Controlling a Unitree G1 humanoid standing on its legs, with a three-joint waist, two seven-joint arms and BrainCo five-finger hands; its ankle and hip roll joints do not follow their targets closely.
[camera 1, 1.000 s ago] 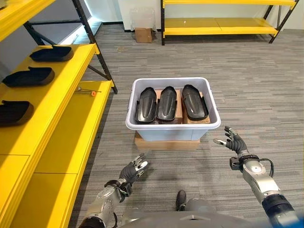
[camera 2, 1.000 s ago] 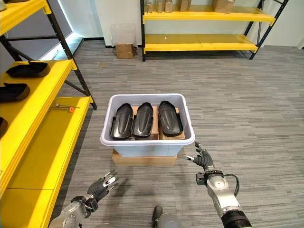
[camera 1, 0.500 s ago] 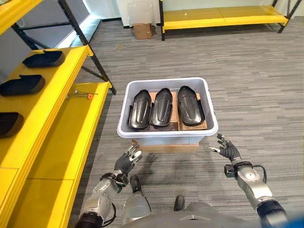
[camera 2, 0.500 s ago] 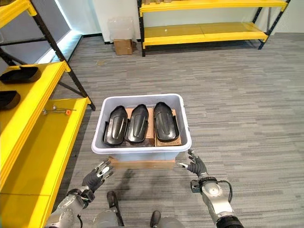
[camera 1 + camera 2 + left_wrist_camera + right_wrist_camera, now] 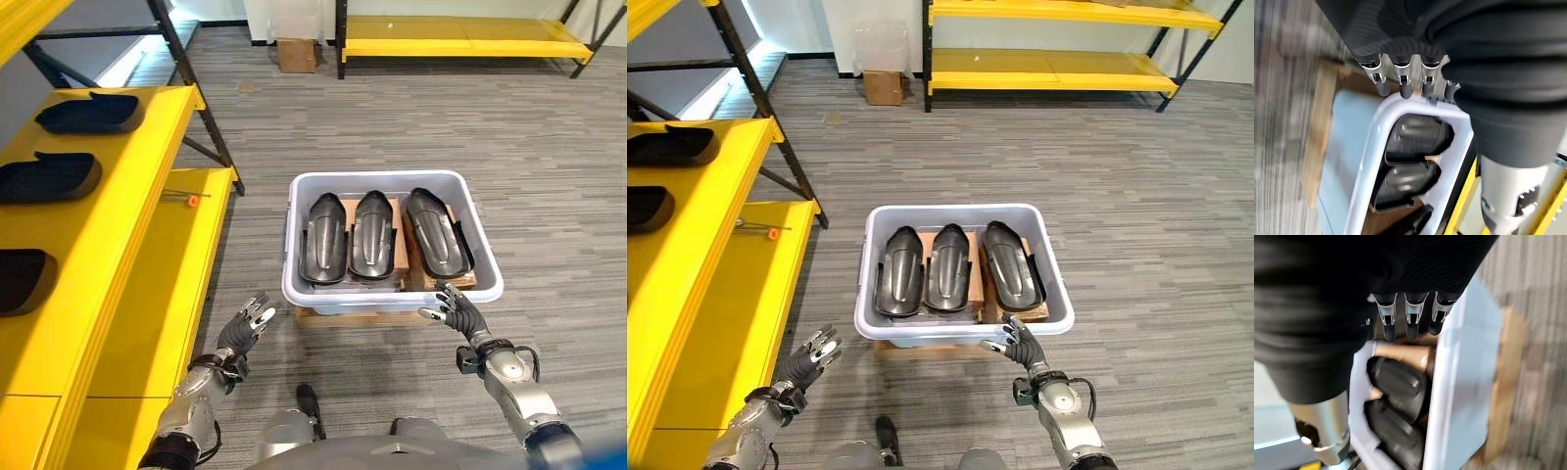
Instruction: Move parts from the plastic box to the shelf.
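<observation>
The white plastic box (image 5: 392, 284) stands on a flat cardboard piece (image 5: 323, 316) on the floor. Three black parts (image 5: 374, 233) lie side by side inside the box. The right hand (image 5: 458, 311) is at the box's near rim with fingers spread, holding nothing. The left hand (image 5: 243, 330) hangs relaxed and empty, left of the box. More black parts (image 5: 51, 177) lie on the yellow shelf (image 5: 127, 186) left of the box.

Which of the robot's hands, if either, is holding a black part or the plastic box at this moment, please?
Neither. The left hand and right hand are both open and empty, short of the white plastic box, where three black moulded parts lie.
</observation>
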